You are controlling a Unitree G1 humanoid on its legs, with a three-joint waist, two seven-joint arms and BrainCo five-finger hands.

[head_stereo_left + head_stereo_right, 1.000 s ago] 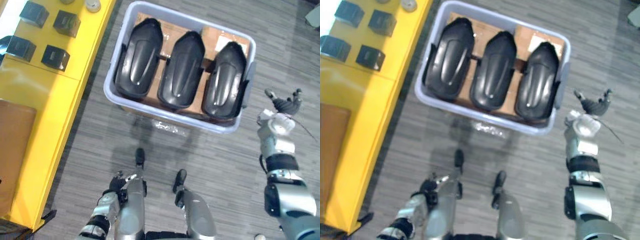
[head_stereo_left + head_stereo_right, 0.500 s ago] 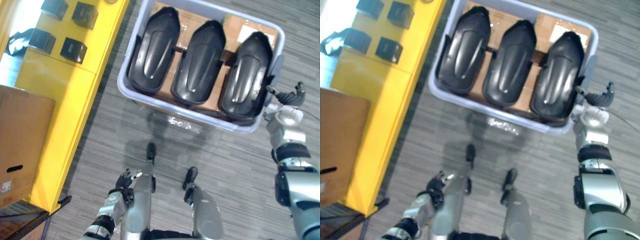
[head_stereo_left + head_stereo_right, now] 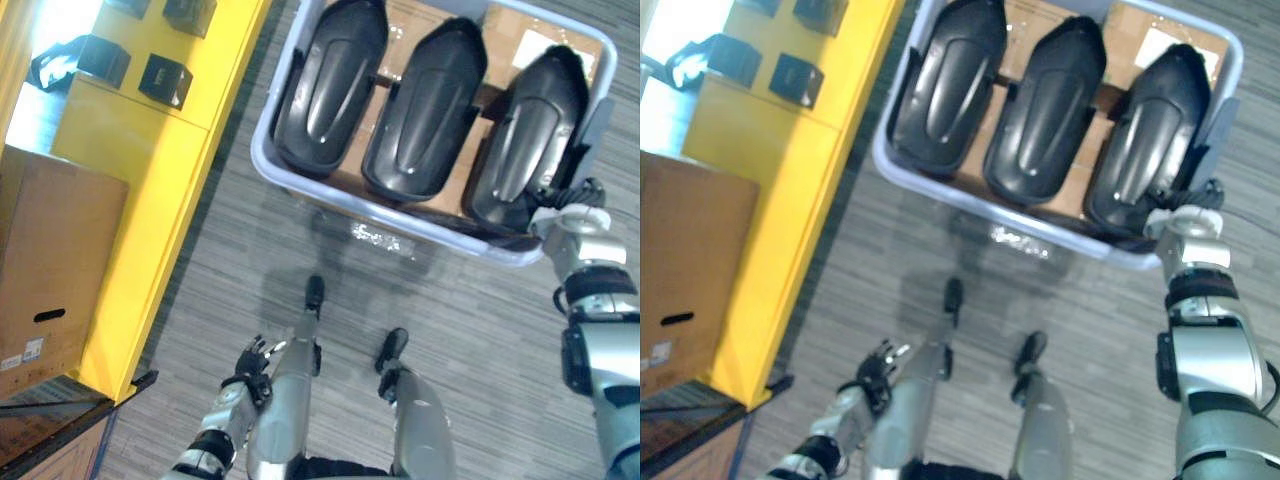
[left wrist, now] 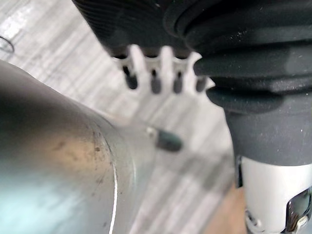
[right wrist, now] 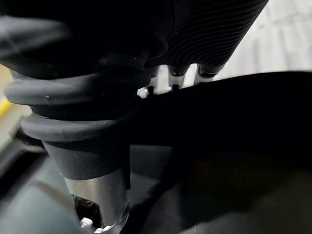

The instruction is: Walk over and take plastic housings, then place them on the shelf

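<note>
Three black plastic housings lie side by side in a pale grey bin [image 3: 300,188] on the floor: left [image 3: 325,85], middle [image 3: 425,105], right [image 3: 525,135]. My right hand [image 3: 578,196] is at the bin's near right corner, against the near end of the right housing. In the right wrist view that housing's dark edge [image 5: 234,112] crosses in front of the hand, hiding its grip. My left hand [image 3: 250,362] hangs low beside my leg, open and empty, its fingers [image 4: 155,80] straight over the floor.
A yellow shelf [image 3: 150,140] runs along the left, with small black boxes [image 3: 165,80] on it. A brown cardboard box [image 3: 50,270] stands at its near end. Grey plank floor lies between me and the bin.
The whole picture has shifted, with the bin now nearer. My right hand has moved from the floor side of the bin in to the right housing's near end. The left hand stays low.
</note>
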